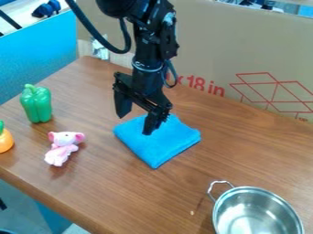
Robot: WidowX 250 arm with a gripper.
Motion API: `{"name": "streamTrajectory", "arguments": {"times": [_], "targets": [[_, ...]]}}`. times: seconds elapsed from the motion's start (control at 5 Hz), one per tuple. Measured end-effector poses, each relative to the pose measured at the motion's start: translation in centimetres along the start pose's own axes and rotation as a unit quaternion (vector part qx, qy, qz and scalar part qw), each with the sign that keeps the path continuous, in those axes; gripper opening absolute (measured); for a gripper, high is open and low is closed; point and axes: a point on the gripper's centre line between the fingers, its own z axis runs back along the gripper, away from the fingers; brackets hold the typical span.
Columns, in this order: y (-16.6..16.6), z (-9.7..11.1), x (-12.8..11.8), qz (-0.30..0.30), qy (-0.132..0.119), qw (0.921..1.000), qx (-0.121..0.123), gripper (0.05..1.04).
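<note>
The black gripper [135,124] has its two fingers [151,124] spread wide apart. One is over the blue cloth [160,147] in the middle; I can't tell if it touches. A pink toy [60,148] and green pepper [36,105] are on the left, a shiny pot [254,211] at bottom right.
</note>
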Motion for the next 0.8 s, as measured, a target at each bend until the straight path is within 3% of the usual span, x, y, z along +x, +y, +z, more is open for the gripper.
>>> {"name": "streamTrajectory", "arguments": {"times": [0.2, 0.4, 0.6, 0.8], "targets": [[0.5, -1.0, 0.5, 0.067, -0.01, 0.9977, -0.001, 1.001], [0.1, -2.7, 0.6, 0.109, 0.013, 0.9937, -0.021, 1.001], [-0.7, -3.5, 0.6, 0.126, 0.036, 0.9913, -0.018, 1.001], [-2.3, -4.6, 0.7, 0.124, 0.056, 0.9901, -0.034, 1.001]]}}
